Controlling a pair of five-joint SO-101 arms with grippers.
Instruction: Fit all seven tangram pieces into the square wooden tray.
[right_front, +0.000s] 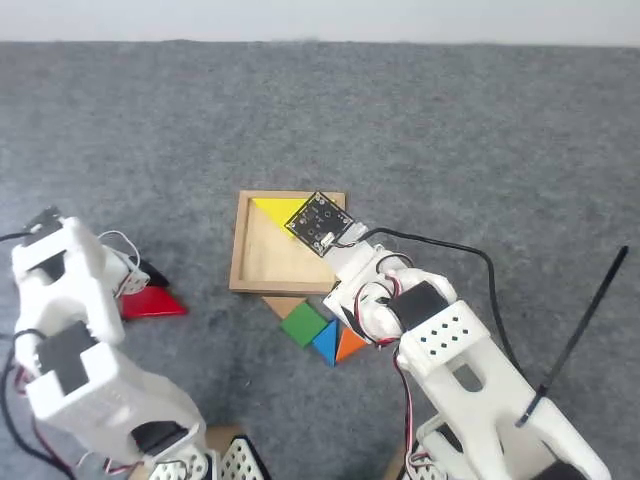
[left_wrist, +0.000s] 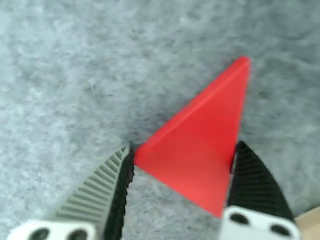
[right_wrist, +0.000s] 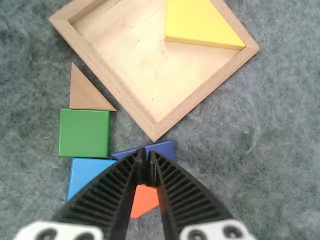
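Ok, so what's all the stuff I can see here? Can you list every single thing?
wooden tray: 1, light wood, middle of the carpet
yellow triangle: 1, yellow, inside the tray, in a corner
red triangle: 1, red, on the carpet, away from the tray
green square: 1, green, on the carpet just outside the tray
brown triangle: 1, wood brown, between the green square and the tray
light blue piece: 1, light blue, beside the green square
dark blue piece: 1, dark blue, by the tray's corner
orange piece: 1, orange, next to the blue pieces
carpet: 1, grey, under everything
left arm: 1, white, jaws open either side of the red triangle
right arm: 1, white, jaws shut above the blue and orange pieces
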